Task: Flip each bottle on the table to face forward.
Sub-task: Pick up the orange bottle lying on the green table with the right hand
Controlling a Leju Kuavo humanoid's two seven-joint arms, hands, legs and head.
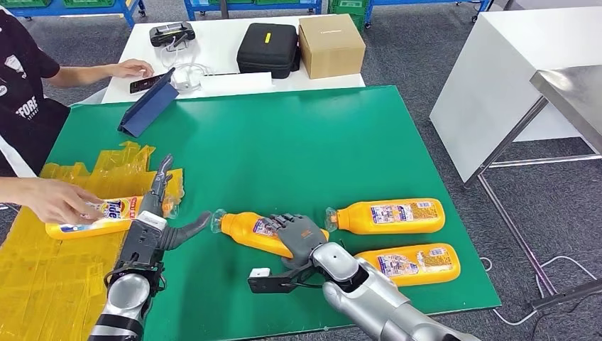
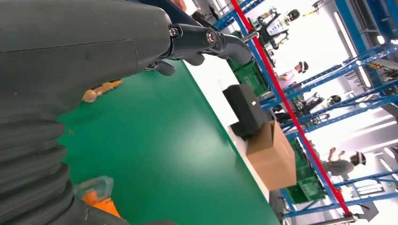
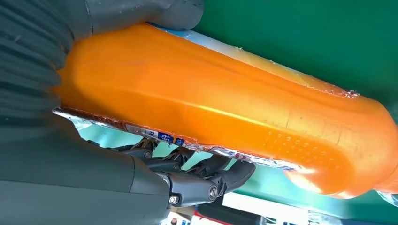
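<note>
Green matting covers the work table (image 1: 298, 142), where four orange detergent bottles lie on their sides, three with the clear cap end pointing toward the robot's left and one toward the right. Nearest centre, the gripped bottle (image 1: 252, 231) sits tilted under the right hand (image 1: 302, 234), whose dark fingers (image 3: 206, 180) curl along one edge of the label while the thick grey thumb presses the opposite side; up close its glossy plastic shows a dimpled patch near the shoulder and a printed label seam peeling at the rim. Just beside it, to the robot's right, the upper bottle (image 1: 390, 215) and the lower bottle (image 1: 415, 263) lie parallel with their white and blue labels upward. Over on yellow plastic sheeting (image 1: 42, 263) at the robot's left rests a fourth bottle (image 1: 99, 217), label up, with a person's hand (image 1: 53, 200) on it. Beside that one the left hand (image 1: 157, 213) hovers empty, fingers spread and thumb pointing toward the gripped bottle. Behind the mat, a white table (image 1: 213, 42) holds a black case (image 1: 267, 48) and a cardboard box (image 1: 331, 44)
</note>
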